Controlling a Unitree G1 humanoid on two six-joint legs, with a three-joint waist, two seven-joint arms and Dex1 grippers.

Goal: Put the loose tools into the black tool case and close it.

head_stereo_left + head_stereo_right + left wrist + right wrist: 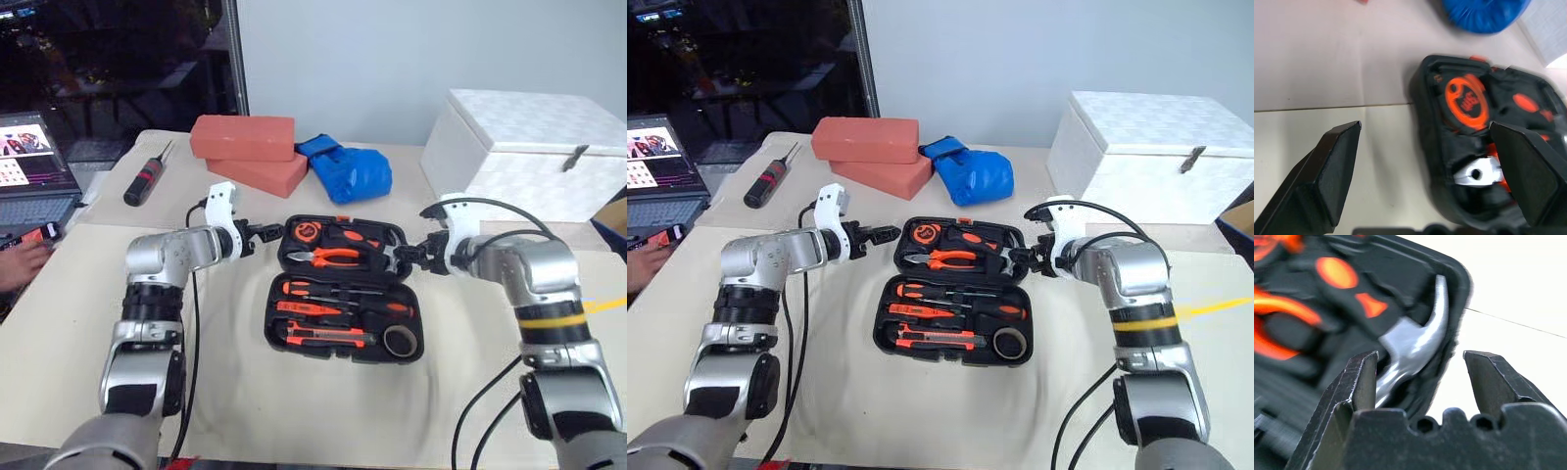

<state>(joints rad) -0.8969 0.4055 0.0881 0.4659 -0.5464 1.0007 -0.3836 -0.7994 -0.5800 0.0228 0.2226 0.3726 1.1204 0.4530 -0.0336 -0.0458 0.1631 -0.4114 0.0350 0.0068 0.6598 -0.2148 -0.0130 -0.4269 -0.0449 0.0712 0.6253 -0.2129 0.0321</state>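
Both claws stand open at the far half of the black tool case (345, 289): the left claw (266, 233) just off its far left corner, the right claw (404, 257) straddling its right rim. Lid open, the case lies mid-bench (294, 411), two screwdrivers (338, 292), utility knife (328, 336) and tape roll (399, 341) slotted inside.

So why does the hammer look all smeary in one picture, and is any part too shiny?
In the right wrist view the hammer head and the orange shapes in the black tool case are smeared and fuzzy, while the fingers look sharp. In the left wrist view the tape measure is a little soft. In the left eye view the white box looks bright, with no strong glare.
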